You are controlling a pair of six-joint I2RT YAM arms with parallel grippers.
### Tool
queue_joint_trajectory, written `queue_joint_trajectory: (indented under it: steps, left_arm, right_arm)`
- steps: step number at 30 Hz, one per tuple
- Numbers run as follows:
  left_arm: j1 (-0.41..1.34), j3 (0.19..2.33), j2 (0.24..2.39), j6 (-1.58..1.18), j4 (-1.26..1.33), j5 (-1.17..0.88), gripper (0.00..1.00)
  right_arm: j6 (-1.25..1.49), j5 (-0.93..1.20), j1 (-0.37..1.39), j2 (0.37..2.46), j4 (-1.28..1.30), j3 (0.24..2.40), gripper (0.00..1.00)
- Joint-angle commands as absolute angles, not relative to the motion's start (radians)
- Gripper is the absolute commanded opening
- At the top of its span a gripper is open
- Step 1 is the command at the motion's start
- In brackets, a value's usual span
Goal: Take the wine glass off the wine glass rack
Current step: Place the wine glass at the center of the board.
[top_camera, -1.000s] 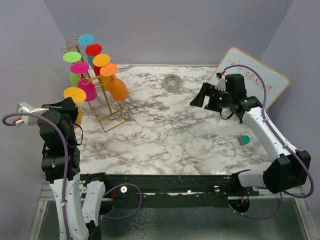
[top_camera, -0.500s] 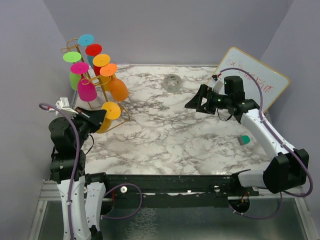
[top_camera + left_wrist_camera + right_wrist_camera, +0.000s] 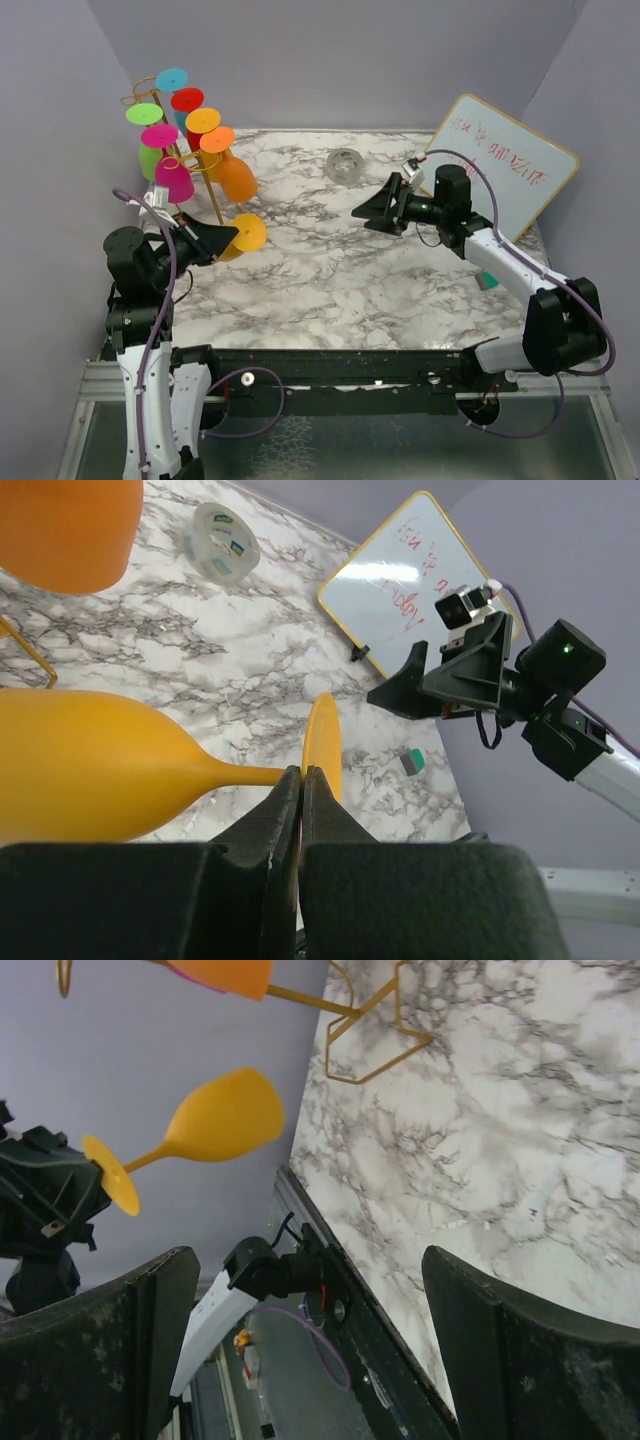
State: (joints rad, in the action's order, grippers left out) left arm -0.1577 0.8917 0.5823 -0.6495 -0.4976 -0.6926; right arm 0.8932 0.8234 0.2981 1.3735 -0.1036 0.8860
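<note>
Jaws: your left gripper [image 3: 302, 772] clamps the yellow wine glass [image 3: 90, 765] by its stem, just beside the wine glass rack [image 3: 213, 205] | your right gripper [image 3: 375, 210] spread wide.

The left gripper [image 3: 301, 773] pinches with closed fingers the thin stem of the yellow wine glass [image 3: 90, 765], which hangs upside down above the marble tabletop [image 3: 250, 650]. A whiteboard [image 3: 400, 580] leans at the tabletop's far right corner. A small green block [image 3: 412, 762] lies near the right edge.
</note>
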Motion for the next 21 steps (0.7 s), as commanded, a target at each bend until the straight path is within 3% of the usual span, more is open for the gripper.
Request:
queue_joint_trajectory:
  steps: [1,12,15,21]
  left_arm:
    - [-0.16,0.846,0.616,-0.637,-0.444,-0.784,0.0]
    - [-0.101,0.726,0.636,-0.761,-0.278,-0.835,0.0]
    - [-0.018,0.75,0.691,-0.746,-0.248,-0.82,0.0]
    - [0.263,0.79,0.792,-0.736,-0.188,-0.606,0.0]
  right_arm:
    - [0.918,0.862,0.368,1.419,-0.228,0.97,0.99]
    - [0.844,0.995,0.415,1.455,-0.222,1.015,0.9]
    - [0.853,0.976,0.46,1.457,-0.247,1.006,0.89]
    - [0.89,0.965,0.528,1.477,-0.3,1.001,0.82]
